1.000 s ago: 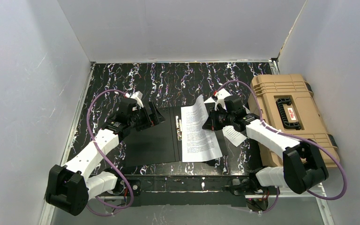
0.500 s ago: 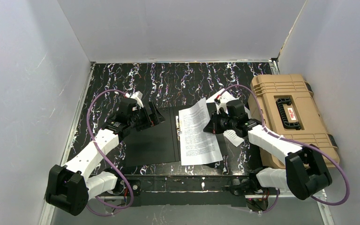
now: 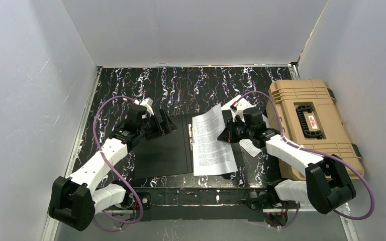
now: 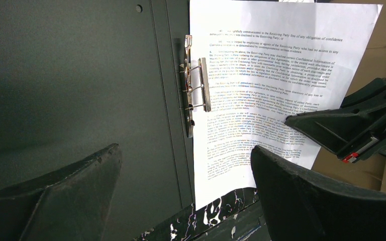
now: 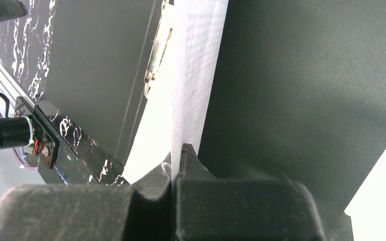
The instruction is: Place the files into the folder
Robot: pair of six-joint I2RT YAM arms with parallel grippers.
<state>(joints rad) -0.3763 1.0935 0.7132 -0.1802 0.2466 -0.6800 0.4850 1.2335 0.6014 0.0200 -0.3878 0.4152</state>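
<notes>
The folder (image 3: 161,150) lies open on the table, black inside up, with its metal clip (image 3: 191,136) at the spine. The files (image 3: 211,143) are white printed sheets lying over the folder's right half, their left edge by the clip. My right gripper (image 3: 227,134) is shut on the files' right edge, which it lifts a little; the right wrist view shows the sheets (image 5: 196,60) pinched edge-on between the fingertips (image 5: 188,153). My left gripper (image 3: 168,123) is open and empty above the folder's left half. In the left wrist view I see the clip (image 4: 196,93) and the files (image 4: 271,75).
A bulky tan case (image 3: 314,125) with a black handle stands at the right edge of the table. Another white paper (image 3: 251,146) lies under my right arm. White walls close the table on three sides.
My right gripper has hardly moved and still holds the files. The left arm has not moved.
</notes>
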